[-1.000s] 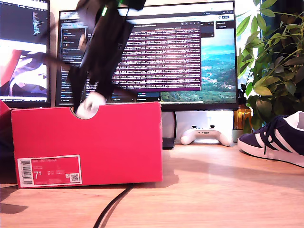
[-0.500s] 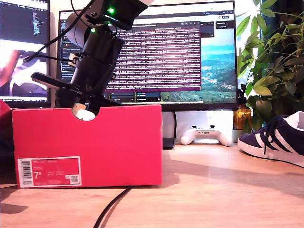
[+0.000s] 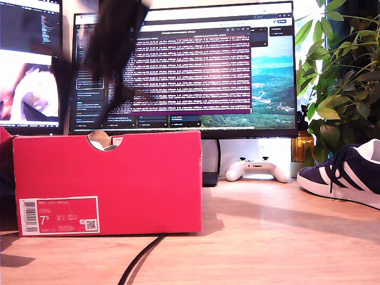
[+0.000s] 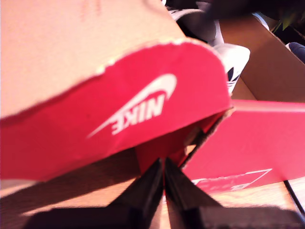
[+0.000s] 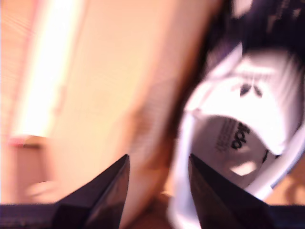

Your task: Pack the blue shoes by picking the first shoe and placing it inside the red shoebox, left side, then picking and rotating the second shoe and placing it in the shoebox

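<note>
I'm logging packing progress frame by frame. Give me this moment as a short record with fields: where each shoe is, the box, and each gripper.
shoe in box: white tongue and opening of one blue shoe seen inside the red shoebox; a pale bit shows at the notch in the exterior view
shoe outside: second blue shoe on the desk at the exterior view's right
my first gripper: jaws together, empty, near the box flap
my second gripper: jaws apart, empty, above the boxed shoe
arm over box: blurred

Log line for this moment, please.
first shoe: inside red shoebox | my second gripper: open, above it | my first gripper: shut | second shoe: on desk
</note>
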Robot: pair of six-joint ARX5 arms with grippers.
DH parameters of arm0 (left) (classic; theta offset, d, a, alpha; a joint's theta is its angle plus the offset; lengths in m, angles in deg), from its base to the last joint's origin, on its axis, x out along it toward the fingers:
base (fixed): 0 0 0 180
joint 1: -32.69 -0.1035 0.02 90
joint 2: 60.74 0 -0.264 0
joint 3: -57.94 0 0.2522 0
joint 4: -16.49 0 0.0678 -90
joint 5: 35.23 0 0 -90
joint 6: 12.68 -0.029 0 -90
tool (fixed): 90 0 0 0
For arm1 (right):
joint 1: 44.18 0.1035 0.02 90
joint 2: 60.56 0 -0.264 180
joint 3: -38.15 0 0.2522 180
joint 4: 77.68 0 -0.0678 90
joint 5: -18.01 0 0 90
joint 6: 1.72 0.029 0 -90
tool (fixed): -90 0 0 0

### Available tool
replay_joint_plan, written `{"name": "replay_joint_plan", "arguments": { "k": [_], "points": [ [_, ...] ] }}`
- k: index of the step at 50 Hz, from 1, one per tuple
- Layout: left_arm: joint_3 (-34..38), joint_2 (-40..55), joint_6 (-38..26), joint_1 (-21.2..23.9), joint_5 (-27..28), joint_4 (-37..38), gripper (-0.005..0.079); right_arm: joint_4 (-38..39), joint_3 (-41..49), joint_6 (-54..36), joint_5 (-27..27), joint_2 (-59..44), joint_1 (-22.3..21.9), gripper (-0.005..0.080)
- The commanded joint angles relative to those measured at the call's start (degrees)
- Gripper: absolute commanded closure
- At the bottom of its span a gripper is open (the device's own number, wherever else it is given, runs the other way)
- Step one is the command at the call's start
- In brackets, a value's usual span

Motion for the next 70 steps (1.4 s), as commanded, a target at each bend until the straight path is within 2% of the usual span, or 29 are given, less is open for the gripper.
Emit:
{"name": "replay_joint_plan", "arguments": {
  "k": [1,10,12,16,26,39,45,66,70],
  "points": [
    [1.7,0.5,-0.2,0.2,0.1,-0.2,0.0764,-2.3,-1.9,-0.3,0.0,0.3,-0.7,0.0392],
    [1.7,0.5,-0.2,0.2,0.1,0.0,0.0764,-11.6,-7.5,-0.7,1.5,0.3,-3.1,0.0395],
    [1.7,0.5,-0.2,0.2,0.1,0.0,0.0764,-14.2,-8.3,-6.4,2.1,0.3,-4.0,0.0395],
    [1.7,0.5,-0.2,0.2,0.1,0.0,0.0764,-17.4,-8.7,-6.0,1.7,0.3,-5.4,0.0395],
    [1.7,0.5,-0.2,0.2,0.1,0.0,0.0764,-17.5,-8.7,5.7,-3.4,0.3,-8.3,0.0395],
    [1.7,0.5,-0.2,0.2,0.1,0.3,0.0764,-18.0,-8.7,13.6,-15.9,0.3,-9.6,0.0395],
    [1.7,0.5,-0.2,0.2,0.1,1.5,0.0764,-18.1,-8.7,16.8,-16.8,0.5,-10.7,0.0395],
    [1.7,0.5,-0.2,0.2,0.1,2.5,0.0764,-18.4,-6.0,18.5,-18.7,1.7,-14.5,0.0393],
    [1.7,0.5,-0.2,0.2,0.1,2.5,0.0764,-18.4,-5.2,18.6,-19.2,1.7,-14.8,0.0363]
  ]
}}
